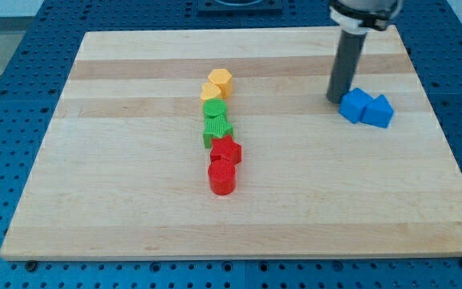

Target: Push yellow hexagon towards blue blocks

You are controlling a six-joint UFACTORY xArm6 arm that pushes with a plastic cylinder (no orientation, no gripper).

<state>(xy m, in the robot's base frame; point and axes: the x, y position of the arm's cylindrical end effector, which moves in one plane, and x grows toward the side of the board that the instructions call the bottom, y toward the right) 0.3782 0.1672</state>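
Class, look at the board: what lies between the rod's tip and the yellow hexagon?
In the camera view, only bare board lies between my tip, beside the blue blocks, and the yellow hexagon.

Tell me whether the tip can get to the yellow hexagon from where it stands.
Probably yes. My tip stands by the blue blocks; bare board lies between it and the yellow hexagon at the column's top.

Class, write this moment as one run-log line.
my tip: beside blue blocks, view's left | yellow hexagon: top of block column, untouched | push: not begun
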